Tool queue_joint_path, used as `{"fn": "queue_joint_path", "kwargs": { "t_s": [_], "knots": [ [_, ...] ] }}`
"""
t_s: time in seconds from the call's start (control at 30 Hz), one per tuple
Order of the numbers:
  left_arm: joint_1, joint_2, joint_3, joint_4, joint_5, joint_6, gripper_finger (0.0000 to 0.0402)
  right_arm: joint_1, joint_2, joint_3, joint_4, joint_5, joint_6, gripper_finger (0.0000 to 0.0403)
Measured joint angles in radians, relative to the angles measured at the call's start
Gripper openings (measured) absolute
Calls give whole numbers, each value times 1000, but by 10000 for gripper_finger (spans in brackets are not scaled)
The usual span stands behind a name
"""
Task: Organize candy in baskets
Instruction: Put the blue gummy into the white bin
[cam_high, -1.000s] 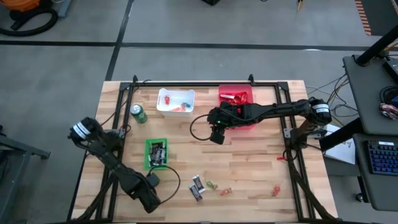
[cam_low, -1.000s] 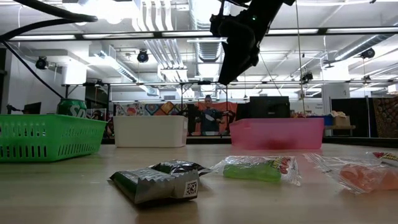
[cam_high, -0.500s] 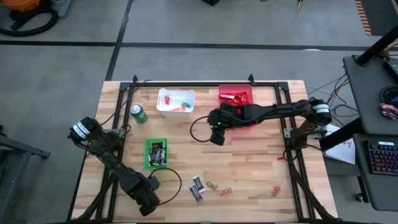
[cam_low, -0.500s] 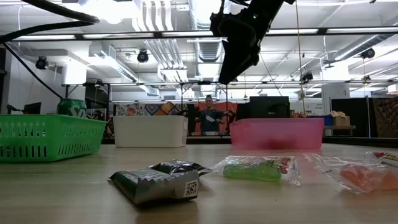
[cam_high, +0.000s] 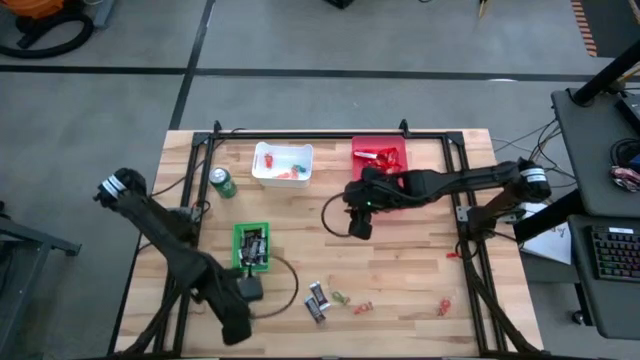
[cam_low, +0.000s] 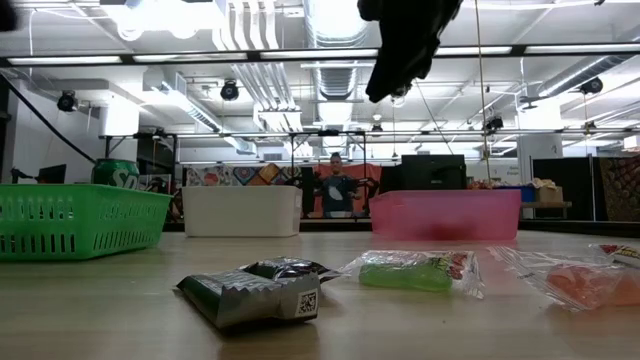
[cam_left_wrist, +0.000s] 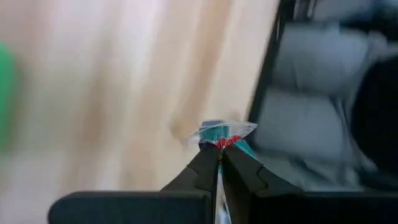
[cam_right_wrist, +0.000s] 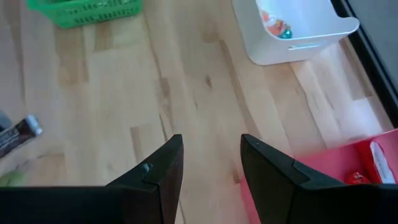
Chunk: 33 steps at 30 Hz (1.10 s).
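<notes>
My left gripper (cam_high: 232, 328) (cam_left_wrist: 219, 148) is at the table's near left edge, shut on a small candy (cam_left_wrist: 221, 133) in a clear teal wrapper with red print. My right gripper (cam_high: 358, 229) (cam_right_wrist: 211, 142) hangs open and empty over the table's middle, in front of the red basket (cam_high: 380, 157). The white basket (cam_high: 283, 163) and the green basket (cam_high: 251, 246) both hold pieces. Loose candy lies near the front edge: dark mini bars (cam_high: 317, 299), a green piece (cam_high: 340, 297) and orange pieces (cam_high: 362, 306). My left gripper pinches the small wrapped candy between its two fingers, at their free ends. The wrapper's crimped end (cam_left_wrist: 231, 128) sticks out past the fingertips. Whether the candy is clear of the table, I cannot tell.
A green drink can (cam_high: 222, 183) stands left of the white basket. More pieces lie at the near right (cam_high: 441, 306) and by the right rail (cam_high: 452, 255). A black metal frame (cam_high: 330, 137) runs around the table. In the low view a person (cam_low: 337, 190) shows far behind the baskets.
My right gripper has risen a little, staying in front of the red basket, still open. My left arm's elbow has swung toward the table's far left while its gripper stays by the near left edge.
</notes>
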Motion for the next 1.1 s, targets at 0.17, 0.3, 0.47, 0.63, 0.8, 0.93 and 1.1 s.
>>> {"fn": "queue_joint_path", "kwargs": {
  "t_s": [0.17,0.3,0.47,0.63,0.8,0.93,1.1],
  "knots": [
    [80,-88,46,-100,-250,210,0,43,-15,-51,42,5,0,153],
    [180,-141,42,-136,-433,393,0,66,-26,-109,91,5,0,153],
    [359,-172,-12,-106,-690,653,0,69,-27,-219,261,5,-15,153],
    [641,-166,-68,10,-855,861,0,63,-27,-354,507,24,-6,153],
    [939,-111,-102,121,-770,991,0,55,-27,-446,727,143,-66,153],
    [1125,-39,-102,136,-630,1049,0,31,-31,-449,736,168,-109,153],
    [1242,59,-102,144,-481,1058,0,14,-32,-427,727,165,-104,153]
  ]
}}
